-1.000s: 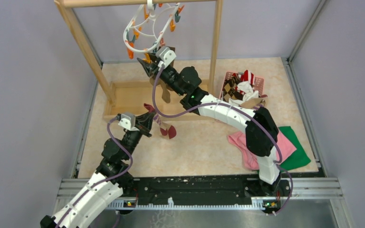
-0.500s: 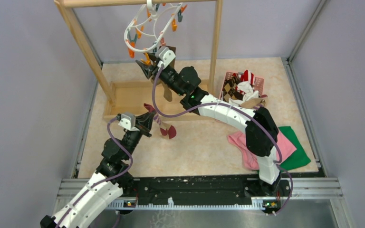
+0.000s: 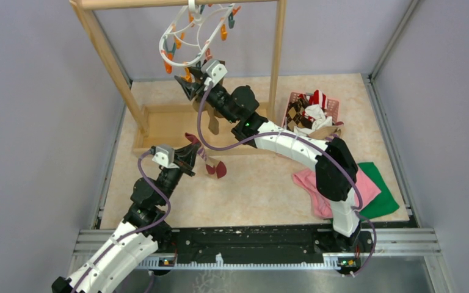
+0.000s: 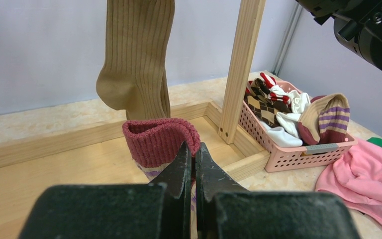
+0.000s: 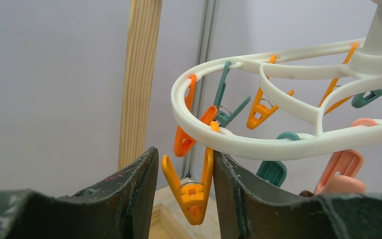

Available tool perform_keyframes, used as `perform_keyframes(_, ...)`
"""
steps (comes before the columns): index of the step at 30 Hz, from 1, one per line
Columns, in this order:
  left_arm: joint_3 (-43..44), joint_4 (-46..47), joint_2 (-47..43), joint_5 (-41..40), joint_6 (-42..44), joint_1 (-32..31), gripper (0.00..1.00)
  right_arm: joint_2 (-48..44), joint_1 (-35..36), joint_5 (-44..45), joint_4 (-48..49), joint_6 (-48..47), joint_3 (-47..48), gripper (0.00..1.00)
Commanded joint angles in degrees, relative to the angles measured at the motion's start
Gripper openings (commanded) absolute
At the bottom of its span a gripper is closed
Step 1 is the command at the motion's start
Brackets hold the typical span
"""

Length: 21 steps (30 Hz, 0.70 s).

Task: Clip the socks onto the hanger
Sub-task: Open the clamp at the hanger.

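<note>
The right gripper (image 5: 185, 155) is seen raised at the hanger (image 5: 258, 147), which is hung from the top bar of the wooden rack (image 4: 242, 64) above the far left part of the table (image 3: 250, 189). Its jaws are held apart, and an orange clip (image 5: 191, 191) dangling from the white ring is straddled by them; the clip's one arm is met by the finger on the right of the wrist view, while a thin gap is seen at the other. More orange and teal clips are seen strung around the ring. Lower down, the left gripper (image 4: 193, 152) is closed tight on the tan sock with the maroon cuff (image 4: 161, 142), which is held up over the near rail of the rack's wooden base (image 3: 159, 122), toward the table's left side. An olive-brown ribbed sock (image 4: 137, 55) is seen hanging just behind it; its top is hidden behind the right gripper, so what it hangs from cannot be told. The remaining socks are piled in a pink basket (image 4: 303, 149) beside the rack's right post, near the far right corner. A pink cloth (image 3: 308, 183) and a green cloth (image 3: 381, 195) are spread together toward the near right corner, partly covered by the right arm.
</note>
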Motion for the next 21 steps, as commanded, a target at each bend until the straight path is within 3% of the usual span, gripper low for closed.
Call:
perform_keyframes(1, 1.5, 3.18, 0.3, 0.97, 0.32, -0.25, 0.0, -2.18, -0.23, 0.51, 3.09, 1.06, 0.12, 0.42)
perform_keyframes(6, 1.51, 3.3, 0.33, 0.89, 0.37, -0.3, 0.0, -2.35, -0.23, 0.09, 3.03, 0.98, 0.08, 0.26)
perform_keyframes(12, 1.66, 3.35, 0.37, 0.95, 0.5, -0.29, 0.0, -2.96, -0.47, -1.15, 2.51, 1.69, 0.01, 0.16)
perform_keyframes(21, 2.9, 4.4, 0.59, 2.63, 3.36, -0.13, 0.0, -3.8, -2.59, -5.4, 0.94, 11.48, 0.44, 0.0)
